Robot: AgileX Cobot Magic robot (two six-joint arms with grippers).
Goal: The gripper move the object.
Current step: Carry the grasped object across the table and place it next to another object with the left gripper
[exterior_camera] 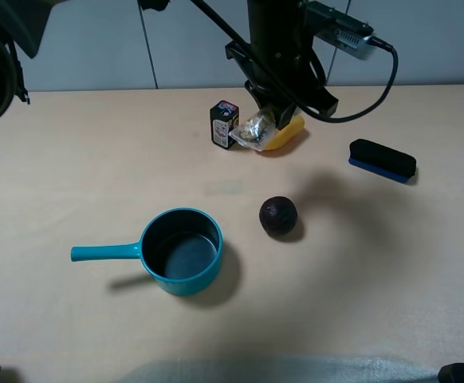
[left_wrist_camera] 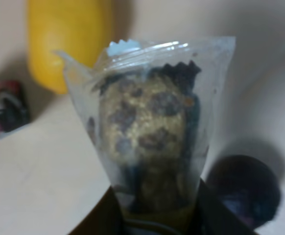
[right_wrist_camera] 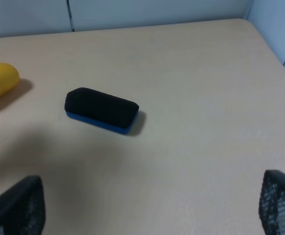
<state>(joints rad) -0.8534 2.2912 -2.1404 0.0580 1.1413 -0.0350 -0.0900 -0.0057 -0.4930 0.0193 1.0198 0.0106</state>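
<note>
Desk: a pale wood desk (exterior_camera: 72, 159) under white wall panels (exterior_camera: 96, 40); the yellow mango (exterior_camera: 289, 134) lies toward the wall and serves as the marker here
Risk: the object (exterior_camera: 253, 129), a clear packet of foil-wrapped candies, could slip out of the grip and drop beside the mango; it could also brush the mango, or the small black box (exterior_camera: 224, 123) just past the packet from the mango, and shove either one
Cause: the film looks slick and crinkly, and the hold appears to be on one end only, so the free end can swing; the mango is rounded and would probably roll if bumped; the dark fruit (exterior_camera: 278, 216) sits on the near side of the mango, well apart from it, and would lie in a path toward the front edge
Hold: the left gripper (exterior_camera: 272, 112) is clamped on the packet; in its wrist view the dark fingers (left_wrist_camera: 101, 220) pinch one end with only film and candy between them; they touch nothing else
Object place: right against the mango in the high view, overlapping it; whether it hangs clear of the desk I cannot tell
Other arm: the right gripper (right_wrist_camera: 147, 208) has its fingers wide apart and empty; ahead of it lies the black eraser (right_wrist_camera: 101, 110), off to the mango's side away from the box
</note>
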